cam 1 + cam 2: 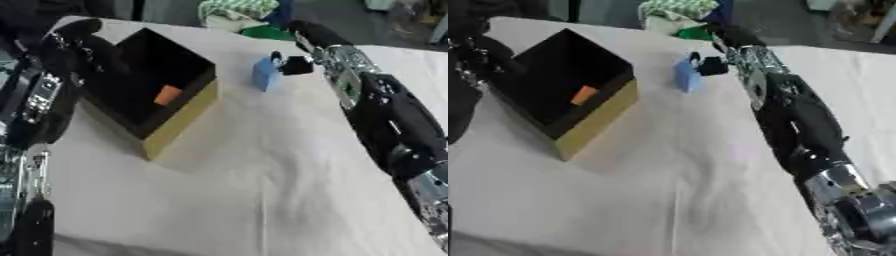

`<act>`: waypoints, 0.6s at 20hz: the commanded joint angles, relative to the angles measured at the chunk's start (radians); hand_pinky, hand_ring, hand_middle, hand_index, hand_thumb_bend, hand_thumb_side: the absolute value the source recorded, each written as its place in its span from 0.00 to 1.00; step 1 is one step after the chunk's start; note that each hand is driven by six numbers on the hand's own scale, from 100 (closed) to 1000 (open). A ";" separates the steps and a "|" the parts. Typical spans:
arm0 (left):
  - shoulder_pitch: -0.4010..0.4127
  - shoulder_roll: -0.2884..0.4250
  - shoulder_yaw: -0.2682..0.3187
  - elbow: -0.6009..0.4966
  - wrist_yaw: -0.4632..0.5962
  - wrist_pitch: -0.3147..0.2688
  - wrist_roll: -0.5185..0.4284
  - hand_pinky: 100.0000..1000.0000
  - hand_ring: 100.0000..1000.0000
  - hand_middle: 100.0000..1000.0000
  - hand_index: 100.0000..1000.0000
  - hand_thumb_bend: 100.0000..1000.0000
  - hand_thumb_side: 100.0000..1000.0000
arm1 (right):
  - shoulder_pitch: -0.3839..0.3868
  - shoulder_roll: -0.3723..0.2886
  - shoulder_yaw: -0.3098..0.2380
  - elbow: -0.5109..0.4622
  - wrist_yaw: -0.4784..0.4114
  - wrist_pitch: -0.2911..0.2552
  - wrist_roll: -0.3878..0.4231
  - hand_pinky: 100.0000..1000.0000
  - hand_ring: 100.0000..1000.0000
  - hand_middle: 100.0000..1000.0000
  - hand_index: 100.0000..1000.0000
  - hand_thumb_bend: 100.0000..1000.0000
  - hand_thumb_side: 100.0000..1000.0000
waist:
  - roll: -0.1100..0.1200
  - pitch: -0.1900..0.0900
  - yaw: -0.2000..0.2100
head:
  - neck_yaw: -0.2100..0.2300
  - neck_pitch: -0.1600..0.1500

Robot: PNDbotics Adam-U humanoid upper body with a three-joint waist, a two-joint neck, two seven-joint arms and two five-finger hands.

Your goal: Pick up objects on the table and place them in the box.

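A small blue block (265,73) stands on the white tablecloth to the right of the box. My right hand (308,37) reaches in from the lower right, and its dark fingertips (296,65) curl onto the block's top right edge. The box (179,120) is black inside with tan outer walls and lies open at the left. An orange piece (168,94) lies inside it. My left hand (77,36) hangs dark by the box's far left corner, partly merging with the black interior.
The white tablecloth (262,190) stretches bare toward the near edge. Green and patterned things (249,15) lie beyond the table's far edge. My left arm (35,100) runs along the left side, close to the box.
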 commanded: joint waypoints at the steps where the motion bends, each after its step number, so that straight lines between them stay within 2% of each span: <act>1: -0.012 0.018 0.005 -0.008 -0.003 -0.003 -0.002 0.69 0.58 0.59 0.86 0.00 0.67 | -0.017 -0.008 -0.002 -0.001 0.027 0.009 0.008 0.91 0.88 0.98 1.00 0.00 0.68 | 0.008 -0.016 0.002 | 0.000 -0.011; 6: -0.012 0.017 0.006 -0.007 -0.007 -0.005 -0.005 0.69 0.58 0.60 0.87 0.00 0.65 | -0.013 0.005 0.002 -0.001 0.052 0.001 0.031 0.91 0.89 0.98 1.00 0.00 0.71 | 0.009 -0.014 0.004 | 0.000 -0.013; 12: -0.012 0.017 0.006 -0.005 -0.009 -0.013 -0.018 0.69 0.58 0.60 0.87 0.00 0.61 | -0.007 0.016 0.000 0.003 0.071 0.019 0.015 0.90 0.89 0.98 1.00 0.00 0.71 | 0.013 -0.013 0.008 | -0.003 -0.018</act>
